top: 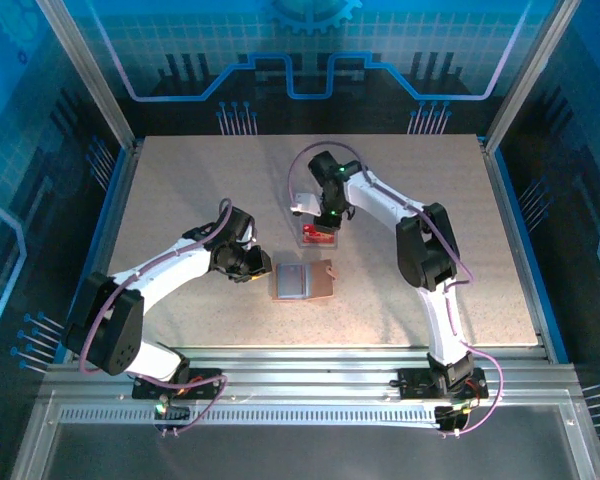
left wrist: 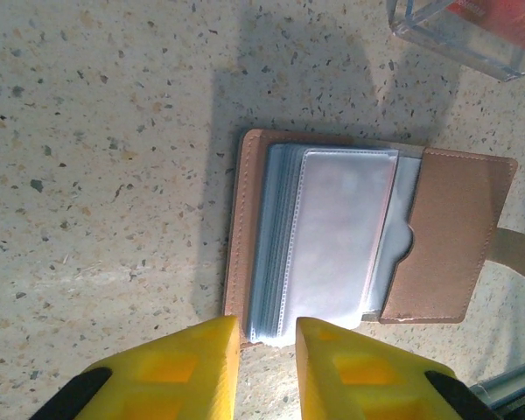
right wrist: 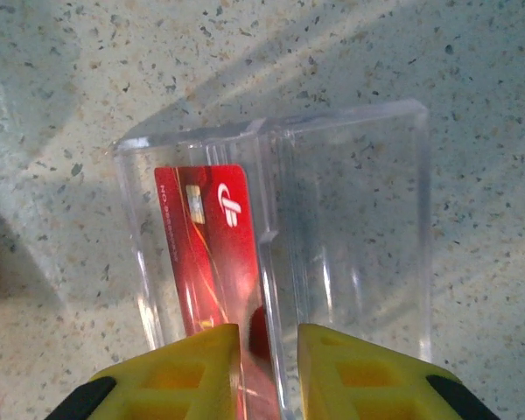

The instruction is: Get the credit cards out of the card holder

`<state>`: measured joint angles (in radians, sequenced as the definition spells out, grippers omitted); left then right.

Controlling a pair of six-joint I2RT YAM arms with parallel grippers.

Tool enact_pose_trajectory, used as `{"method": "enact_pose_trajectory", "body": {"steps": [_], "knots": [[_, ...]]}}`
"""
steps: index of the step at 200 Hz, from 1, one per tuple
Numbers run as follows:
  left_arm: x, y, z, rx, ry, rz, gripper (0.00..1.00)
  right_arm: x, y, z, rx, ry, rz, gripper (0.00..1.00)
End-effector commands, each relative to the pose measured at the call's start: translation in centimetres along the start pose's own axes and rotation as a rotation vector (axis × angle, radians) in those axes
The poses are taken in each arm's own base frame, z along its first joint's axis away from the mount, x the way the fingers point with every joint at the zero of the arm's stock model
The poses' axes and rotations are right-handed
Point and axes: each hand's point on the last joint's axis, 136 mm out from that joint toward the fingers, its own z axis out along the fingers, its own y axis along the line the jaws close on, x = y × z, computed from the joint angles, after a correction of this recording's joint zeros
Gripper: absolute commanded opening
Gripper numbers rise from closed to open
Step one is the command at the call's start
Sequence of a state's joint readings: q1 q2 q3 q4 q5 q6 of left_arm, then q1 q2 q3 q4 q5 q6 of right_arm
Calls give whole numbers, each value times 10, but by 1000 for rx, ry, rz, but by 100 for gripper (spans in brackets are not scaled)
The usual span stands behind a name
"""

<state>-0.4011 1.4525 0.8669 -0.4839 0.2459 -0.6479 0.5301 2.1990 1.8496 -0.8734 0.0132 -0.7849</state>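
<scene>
The card holder [top: 300, 282] lies open on the table, its tan flap [left wrist: 451, 236] folded to the right and its stack of pale clear sleeves [left wrist: 332, 236] facing up. No card is visible in the top sleeve. My left gripper [top: 257, 266] is at its left edge. Its yellow fingertips [left wrist: 267, 337] stand slightly open, held above the table just left of the card holder. One of the credit cards, a red one [right wrist: 212, 254], stands in the clear plastic container [right wrist: 350, 219]. My right gripper [right wrist: 269, 341] hangs open over the container's divider, with the card's near end between its fingers.
The clear container [top: 316, 236] sits just beyond the card holder, and its corner, with red inside, is in the left wrist view [left wrist: 472, 35]. A small white part of my right gripper shows behind it. Speckled tabletop surrounds everything, with metal rails along the near edge.
</scene>
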Motion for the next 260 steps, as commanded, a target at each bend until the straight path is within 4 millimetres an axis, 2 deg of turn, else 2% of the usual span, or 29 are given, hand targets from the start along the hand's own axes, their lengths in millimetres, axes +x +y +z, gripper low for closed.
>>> {"method": "enact_pose_trajectory", "body": {"steps": [1, 30, 114, 131, 155, 185, 220, 260], "knots": [[-2, -4, -2, 22, 1, 1, 24, -15, -15, -17, 109, -45, -5, 24], [-2, -4, -3, 24, -1, -2, 24, -14, -11, -16, 110, -44, -13, 24], [-3, -6, -3, 34, -4, -4, 24, -31, -1, -56, 94, -117, 23, 26], [-4, -9, -2, 42, -3, -5, 24, -38, 5, -67, 73, -159, 140, 28], [-5, -12, 2, 58, 8, -6, 24, -45, 18, -78, 5, -224, 398, 28], [-6, -18, 10, 99, 27, -18, 23, -44, 42, -81, -82, -254, 737, 28], [-4, -24, 21, 145, 59, -31, 21, -39, 77, -80, -206, -232, 1050, 25], [-2, -29, 29, 205, 76, -64, 18, -49, 114, -77, -345, -212, 1198, 23]]}}
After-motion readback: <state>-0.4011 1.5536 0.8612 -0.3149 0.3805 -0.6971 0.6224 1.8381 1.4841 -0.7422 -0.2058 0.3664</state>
